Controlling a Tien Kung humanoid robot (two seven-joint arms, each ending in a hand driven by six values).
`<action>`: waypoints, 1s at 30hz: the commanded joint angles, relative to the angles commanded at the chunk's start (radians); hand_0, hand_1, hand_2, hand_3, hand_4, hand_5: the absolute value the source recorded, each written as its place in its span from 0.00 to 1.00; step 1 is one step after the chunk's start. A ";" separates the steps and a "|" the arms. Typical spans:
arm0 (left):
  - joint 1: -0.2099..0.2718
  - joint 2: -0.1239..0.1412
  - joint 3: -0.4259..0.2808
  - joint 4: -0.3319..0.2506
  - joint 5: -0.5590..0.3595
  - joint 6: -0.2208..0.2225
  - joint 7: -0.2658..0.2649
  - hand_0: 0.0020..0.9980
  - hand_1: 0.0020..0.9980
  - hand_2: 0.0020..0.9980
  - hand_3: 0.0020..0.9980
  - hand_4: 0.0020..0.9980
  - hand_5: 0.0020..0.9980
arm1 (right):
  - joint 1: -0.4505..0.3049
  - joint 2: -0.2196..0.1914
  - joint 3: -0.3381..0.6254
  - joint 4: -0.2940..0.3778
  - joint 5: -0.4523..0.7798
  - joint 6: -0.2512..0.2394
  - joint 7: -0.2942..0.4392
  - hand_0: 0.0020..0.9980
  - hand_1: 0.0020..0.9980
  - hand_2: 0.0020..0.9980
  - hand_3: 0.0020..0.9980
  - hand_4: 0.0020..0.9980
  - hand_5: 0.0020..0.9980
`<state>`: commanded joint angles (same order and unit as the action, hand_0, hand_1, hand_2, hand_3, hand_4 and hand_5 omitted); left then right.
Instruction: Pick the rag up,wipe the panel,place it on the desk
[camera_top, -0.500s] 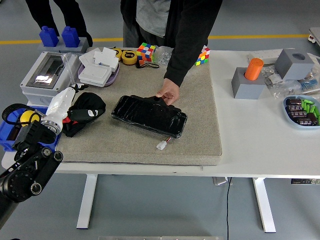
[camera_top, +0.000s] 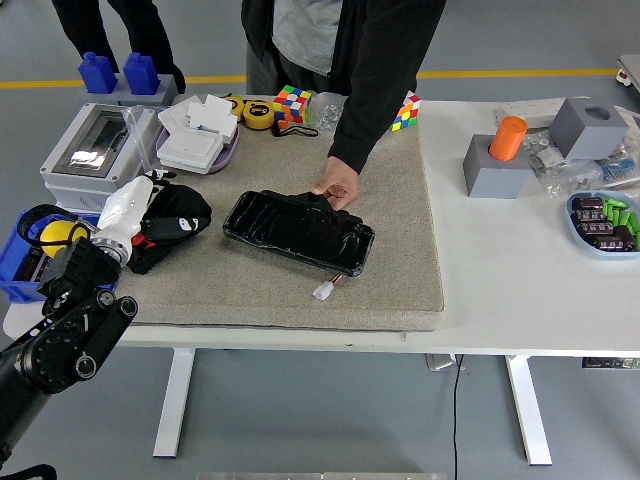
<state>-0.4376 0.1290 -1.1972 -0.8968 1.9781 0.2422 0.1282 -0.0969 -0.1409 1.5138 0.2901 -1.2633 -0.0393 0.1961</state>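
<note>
The black rag (camera_top: 180, 213) lies bunched at the left edge of the grey felt mat (camera_top: 400, 250). My left hand (camera_top: 128, 212), white with a black forearm, comes in from the lower left and rests against the rag's left side; its grip is hidden. The black panel (camera_top: 298, 231) lies in the middle of the mat with a white connector (camera_top: 323, 291) on a short wire at its near edge. A person at the far side presses a hand (camera_top: 338, 185) on the panel's far edge. My right arm is out of view.
A grey electrical box (camera_top: 85, 150) and a blue bin (camera_top: 25, 262) stand left of the rag. White boxes on a purple tray (camera_top: 198, 135), puzzle cubes (camera_top: 293, 103) and a tape measure (camera_top: 258, 114) line the back. An orange cylinder on a grey block (camera_top: 505, 150) and a blue dish (camera_top: 603, 222) are at right.
My left arm has shifted slightly right and forward, closer against the rag. The person's hand and the panel have not moved.
</note>
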 joint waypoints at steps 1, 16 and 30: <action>-0.002 -0.001 0.004 0.004 -0.001 0.000 0.000 0.46 0.54 0.58 0.61 0.90 0.06 | 0.000 0.001 0.001 0.000 0.001 0.000 0.000 0.59 0.60 0.53 0.53 0.88 0.36; -0.009 0.000 0.012 0.023 0.035 0.030 -0.038 0.32 0.44 0.51 0.57 0.71 0.00 | 0.001 0.000 -0.009 0.002 0.006 -0.003 0.005 0.59 0.60 0.53 0.53 0.88 0.36; 0.007 0.026 -0.025 -0.132 0.031 0.074 -0.101 0.31 0.43 0.50 0.57 0.73 0.00 | -0.004 -0.003 -0.014 0.002 0.009 -0.009 0.015 0.59 0.60 0.53 0.53 0.88 0.36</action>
<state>-0.4311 0.1549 -1.2219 -1.0285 2.0088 0.3165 0.0274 -0.1011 -0.1442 1.4994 0.2925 -1.2538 -0.0482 0.2106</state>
